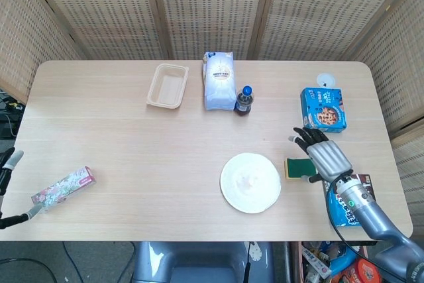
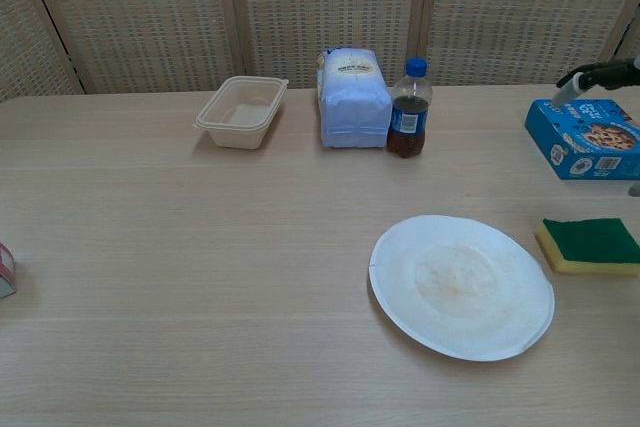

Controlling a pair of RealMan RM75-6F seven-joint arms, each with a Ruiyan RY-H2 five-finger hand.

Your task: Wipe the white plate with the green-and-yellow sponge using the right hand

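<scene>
Your right hand (image 1: 320,158) hangs over the sponge (image 2: 589,244), fingers spread, holding nothing; in the chest view only fingertips (image 2: 592,75) show at the right edge, well above the counter (image 1: 132,150), so I judge no contact yet. The sponge lies flat, green side up, just right of the plate (image 1: 250,182), a thin gap between them. Risks from here: it's low and soft, so if you come down off-centre the fingers will likely push it sideways instead of closing on it, either into the plate rim or toward the counter's right edge. The head view shows most of the sponge, with only its right edge under the hand, so you can check alignment there; use the chest view too. The cookie box (image 1: 324,109) sits just behind the hand and another blue box (image 1: 351,203) just under the forearm, so a wide wrist swing could knock either. The plate looks light and thin, with a faint stain in the middle; press too hard or wipe in one direction and it may slide or tip at the rim rather than get wiped, since nothing holds it. The left hand (image 1: 8,164) is at the far left edge near the floral packet (image 1: 63,189), open and holding nothing, and it's no help for bracing. Bottle (image 1: 244,101) and bag (image 1: 219,80) stand well behind, low risk.
</scene>
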